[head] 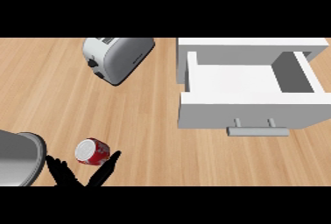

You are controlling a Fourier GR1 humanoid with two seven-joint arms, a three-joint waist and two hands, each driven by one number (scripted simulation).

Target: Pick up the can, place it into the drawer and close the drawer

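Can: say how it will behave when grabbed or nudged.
The red can seems to stand on end, so a sideways nudge might tip it, and its round wall would likely roll. It looks rigid and small, probably light. Its smooth side may slip against the straight fingers of the left hand.

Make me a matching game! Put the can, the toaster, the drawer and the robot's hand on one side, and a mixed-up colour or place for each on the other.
Things:
1. can
2. toaster
3. drawer
4. left hand

Clues:
A. white, pulled open
B. red, at the lower left
C. black, coming in from the lower edge
D. silver, near the top

Pairs: 1-B, 2-D, 3-A, 4-C
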